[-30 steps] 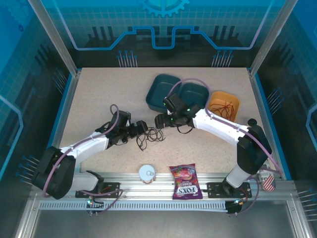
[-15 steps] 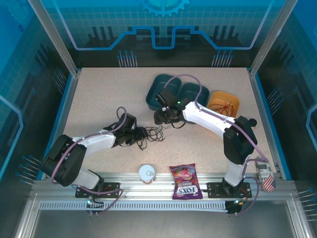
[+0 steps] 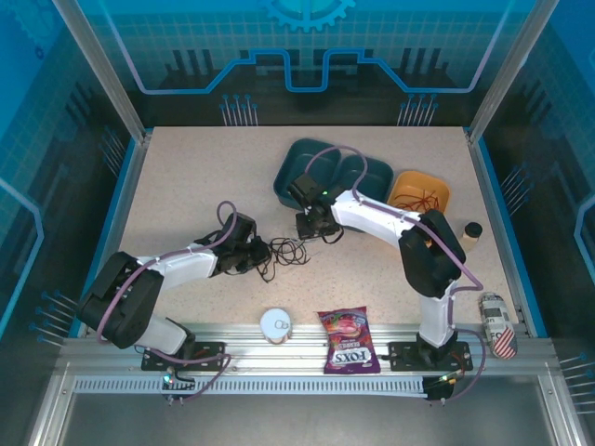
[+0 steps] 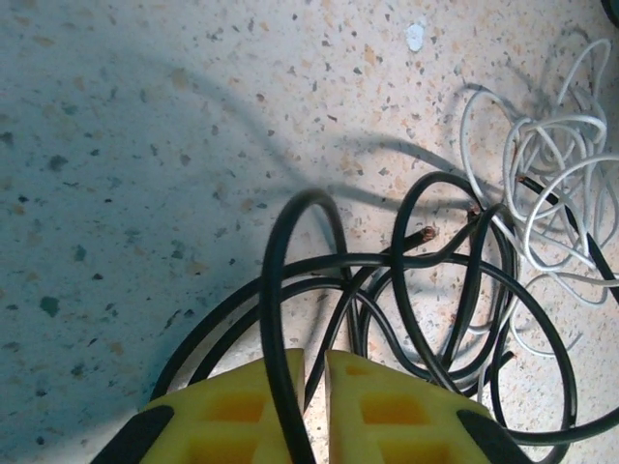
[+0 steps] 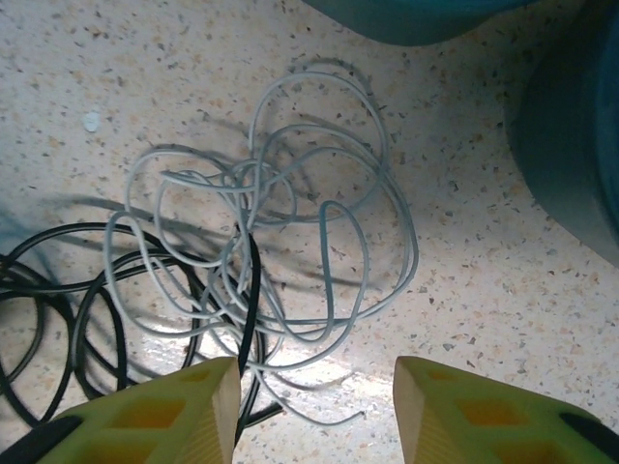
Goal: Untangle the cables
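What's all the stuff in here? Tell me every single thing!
table: one, speckled beige, under everything
teal bowls: two, dark teal, back middle
orange bowl: one, orange, right of the teal bowls
red cable: one, red, inside the orange bowl
black cable: one, black, mid-table, tangled with the white cable
white cable: one, pale, mid-table, beside the black cable
disc: one, white, front edge
candy bag: one, purple, front edge
bottle: one, small, dark cap, right side
can: one, patterned, front right corner
arms: two, white and black
left hand: yellow fingers, shut on the black cable
right hand: yellow fingers, open over the white cable
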